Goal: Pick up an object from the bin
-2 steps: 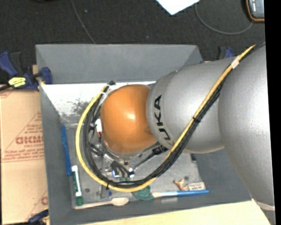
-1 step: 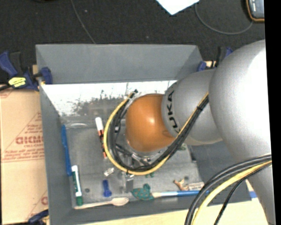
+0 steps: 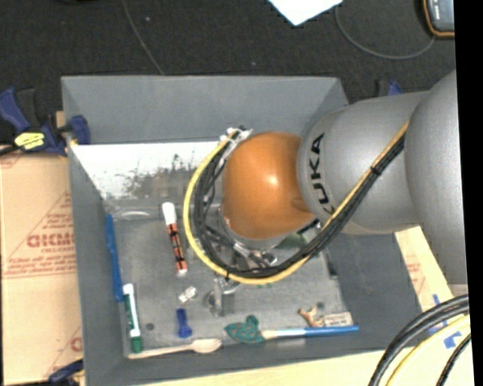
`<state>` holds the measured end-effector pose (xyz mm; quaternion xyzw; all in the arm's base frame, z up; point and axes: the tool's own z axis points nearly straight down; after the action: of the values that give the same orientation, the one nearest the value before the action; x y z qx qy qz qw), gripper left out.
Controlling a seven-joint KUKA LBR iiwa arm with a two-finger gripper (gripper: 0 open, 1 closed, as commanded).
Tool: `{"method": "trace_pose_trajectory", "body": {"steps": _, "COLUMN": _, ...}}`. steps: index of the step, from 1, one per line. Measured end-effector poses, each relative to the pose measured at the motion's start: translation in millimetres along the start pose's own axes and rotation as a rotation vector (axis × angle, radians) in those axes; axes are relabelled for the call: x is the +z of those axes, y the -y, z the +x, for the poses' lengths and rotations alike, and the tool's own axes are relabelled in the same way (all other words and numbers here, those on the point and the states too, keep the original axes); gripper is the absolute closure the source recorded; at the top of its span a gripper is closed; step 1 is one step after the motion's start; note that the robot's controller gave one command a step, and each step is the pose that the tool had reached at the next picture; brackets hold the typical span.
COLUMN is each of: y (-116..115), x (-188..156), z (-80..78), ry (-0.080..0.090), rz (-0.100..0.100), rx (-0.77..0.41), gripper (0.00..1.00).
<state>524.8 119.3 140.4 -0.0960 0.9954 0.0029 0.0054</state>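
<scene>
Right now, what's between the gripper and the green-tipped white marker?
In the camera view, a small pale scrap and a small blue piece lie between the gripper and the marker.

- The brand name "KUKA" stands in black capitals on the grey arm. It is on the link just right of the orange cover, with the letters running up and down the view.
- A small white tag at the lower right of the bin floor bears dark print too small to read.
- A white marker left of the cover has red and black markings on its barrel. No words can be made out.
</scene>
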Motion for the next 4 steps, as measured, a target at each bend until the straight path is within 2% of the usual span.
{"method": "trace_pose_trajectory", "body": {"steps": 1, "y": 50, "x": 40, "z": -1.0, "ry": -0.017, "rz": 0.003, "rx": -0.066, "gripper": 0.00}}
{"method": "trace_pose_trajectory", "body": {"steps": 2, "y": 57, "x": 69, "z": -11.2, "ry": 0.001, "rz": -0.002, "rx": -0.044, "gripper": 0.00}}
{"method": "trace_pose_trajectory", "body": {"steps": 3, "y": 62, "x": 69, "z": -4.2, "ry": -0.012, "rz": 0.002, "rx": 0.022, "gripper": 1.00}}
{"method": "trace_pose_trajectory", "body": {"steps": 4, "y": 62, "x": 69, "z": -4.1, "ry": -0.012, "rz": 0.002, "rx": 0.023, "gripper": 1.00}}
